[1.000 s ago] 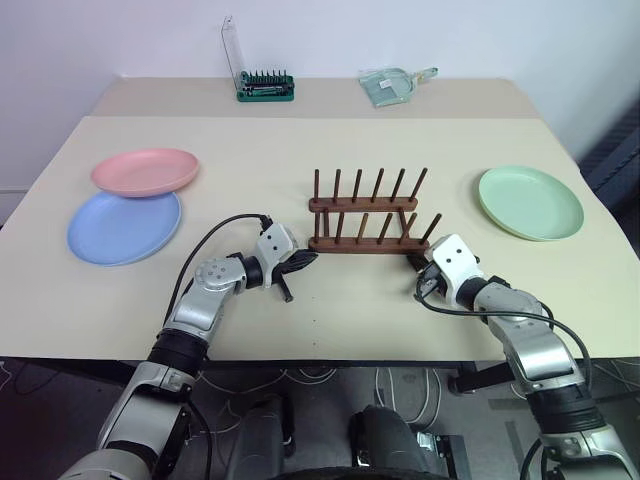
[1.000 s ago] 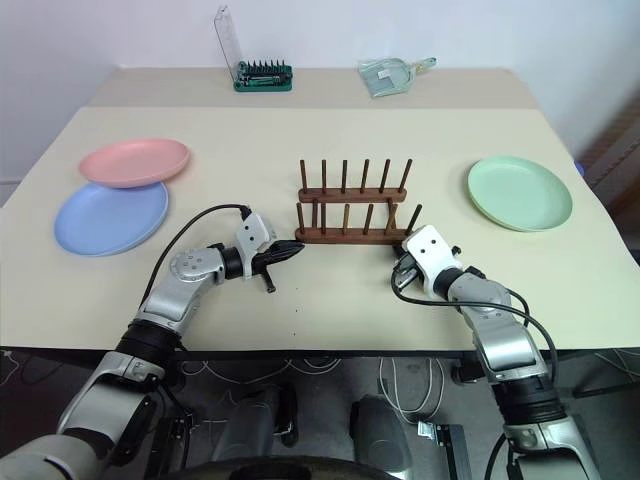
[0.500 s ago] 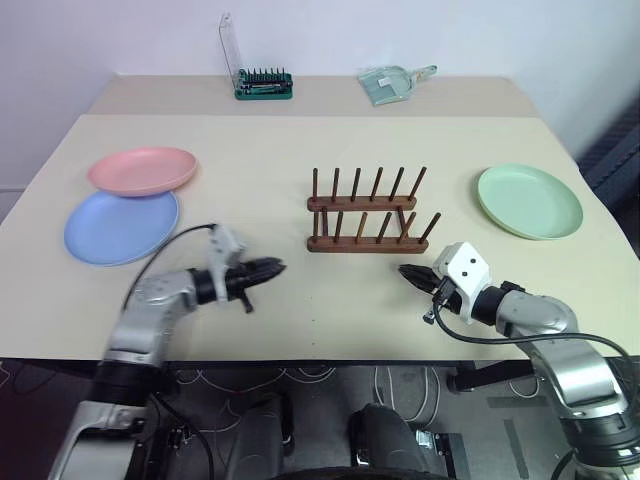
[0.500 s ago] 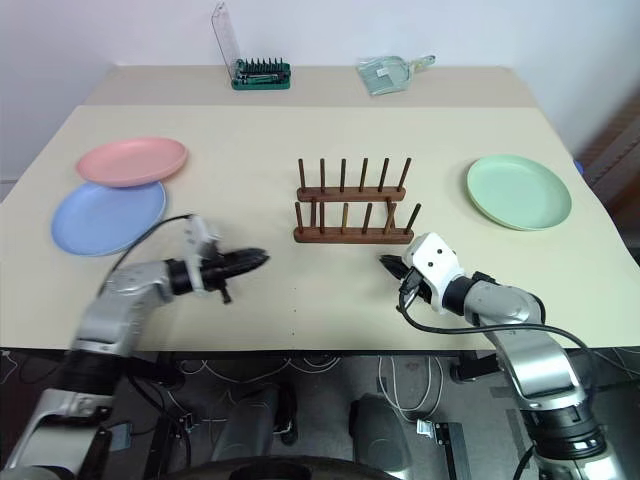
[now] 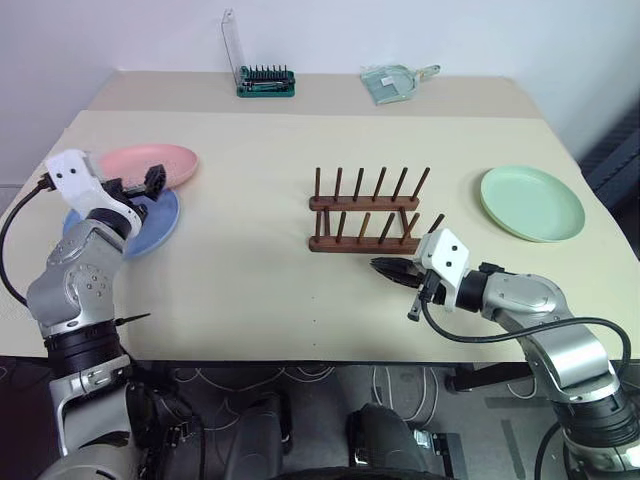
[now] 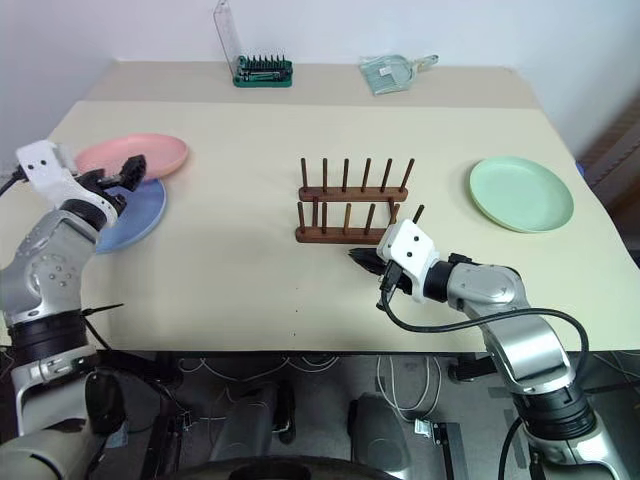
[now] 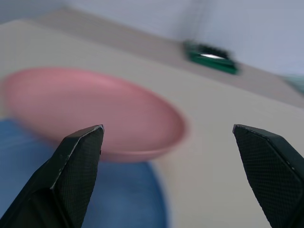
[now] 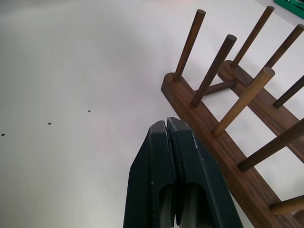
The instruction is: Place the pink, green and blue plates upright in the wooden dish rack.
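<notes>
The pink plate (image 5: pixel 140 160) lies at the table's left, overlapping the far edge of the blue plate (image 5: pixel 155 215). My left gripper (image 5: pixel 152 180) hovers at the near right side of the pink plate, level and open, with nothing between its fingers; the left wrist view shows the pink plate (image 7: pixel 95 114) just ahead of the spread fingertips (image 7: pixel 83 142). The green plate (image 5: pixel 531 202) lies flat at the right. The wooden dish rack (image 5: pixel 365 215) stands empty at the middle. My right gripper (image 5: pixel 385 267) is shut and empty, just in front of the rack's near rail (image 8: pixel 213 137).
A green-based tool holder (image 5: pixel 265 85) with a clear lid and a clear plastic scoop (image 5: pixel 395 82) sit at the table's far edge. Bare tabletop (image 5: pixel 240 260) lies between the plates and the rack.
My left arm swung left and up from the table's middle to the pink plate, and its gripper opened wide. My right gripper shifted left along the rack's front, staying shut.
</notes>
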You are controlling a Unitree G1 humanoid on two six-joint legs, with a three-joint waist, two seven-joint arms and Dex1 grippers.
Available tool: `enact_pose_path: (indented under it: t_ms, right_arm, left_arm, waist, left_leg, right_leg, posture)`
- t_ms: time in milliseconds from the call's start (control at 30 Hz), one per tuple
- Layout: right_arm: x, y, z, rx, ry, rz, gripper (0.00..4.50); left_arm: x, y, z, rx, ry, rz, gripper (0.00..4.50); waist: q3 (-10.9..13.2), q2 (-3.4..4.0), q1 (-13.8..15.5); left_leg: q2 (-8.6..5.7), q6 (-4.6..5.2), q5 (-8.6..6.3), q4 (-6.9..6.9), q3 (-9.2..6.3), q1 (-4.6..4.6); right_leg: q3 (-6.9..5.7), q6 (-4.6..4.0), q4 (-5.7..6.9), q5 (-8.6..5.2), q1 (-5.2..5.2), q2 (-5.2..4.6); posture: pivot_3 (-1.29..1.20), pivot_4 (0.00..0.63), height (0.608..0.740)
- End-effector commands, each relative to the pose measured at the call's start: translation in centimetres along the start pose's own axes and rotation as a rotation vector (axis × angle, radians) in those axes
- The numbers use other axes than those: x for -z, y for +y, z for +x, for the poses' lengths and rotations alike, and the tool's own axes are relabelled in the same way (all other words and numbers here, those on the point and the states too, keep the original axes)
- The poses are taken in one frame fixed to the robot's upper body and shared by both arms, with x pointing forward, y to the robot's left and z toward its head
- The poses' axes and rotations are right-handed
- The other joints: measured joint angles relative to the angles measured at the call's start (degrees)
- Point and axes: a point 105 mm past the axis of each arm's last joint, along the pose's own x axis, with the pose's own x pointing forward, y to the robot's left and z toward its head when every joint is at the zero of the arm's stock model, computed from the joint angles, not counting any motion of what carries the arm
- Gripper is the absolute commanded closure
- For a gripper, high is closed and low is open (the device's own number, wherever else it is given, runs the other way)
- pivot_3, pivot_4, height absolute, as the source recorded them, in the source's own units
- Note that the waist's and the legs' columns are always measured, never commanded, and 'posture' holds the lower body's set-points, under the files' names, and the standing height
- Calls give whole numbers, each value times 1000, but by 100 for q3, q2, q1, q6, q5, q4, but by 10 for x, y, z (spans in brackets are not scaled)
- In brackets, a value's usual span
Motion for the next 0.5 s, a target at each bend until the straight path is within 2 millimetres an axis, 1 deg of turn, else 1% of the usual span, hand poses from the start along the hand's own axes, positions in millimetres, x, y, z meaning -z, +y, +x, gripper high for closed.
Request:
enact_pose_path:
  t_ms: [33,100,167,333,433,500]
  right_arm:
    - [-9,1,1,-11,-31,-32,4500]
    - [-10,2,2,-13,-33,-33,4500]
    - [-10,2,2,-11,-35,-34,4500]
    - [-11,5,0,-1,-40,-31,4500]
    - [-15,7,-1,0,-52,-35,4500]
    - [-17,7,-1,10,-58,-38,4500]
  left_arm:
    - [-21,25,0,-226,-41,-45,30]
    - [-29,17,6,-224,-46,-85,30]
    - [-30,13,10,-221,-30,-115,30]
    - [-30,29,27,-301,31,-206,30]
    - [-22,30,39,-304,102,-248,30]
    - [-20,29,44,-306,122,-272,30]
  waist:
    - [6,-13,-4]
    - [12,-24,7]
    - [14,-30,18]
    - [15,-32,6]
    - [20,-42,-6]
    - [26,-51,-1]
  left_leg:
    - [1,0,0,0,0,0]
    - [1,-4,2,1,0,0]
    - [0,-10,6,1,0,0]
    - [-4,-15,8,1,1,-1]
    - [-2,-19,10,-1,2,0]
    - [-2,-20,11,-1,4,-1]
  right_leg:
    - [0,0,1,0,0,2]
    - [-1,0,3,0,0,2]
    - [-5,0,4,0,0,3]
    - [-7,1,3,-1,-1,4]
    - [-6,1,8,-1,-7,7]
    - [-6,1,11,-1,-10,8]
  posture:
    - [0,150,732]
    - [0,150,732]
    - [0,150,732]
    - [0,150,732]
    - [0,150,732]
    - [0,150,732]
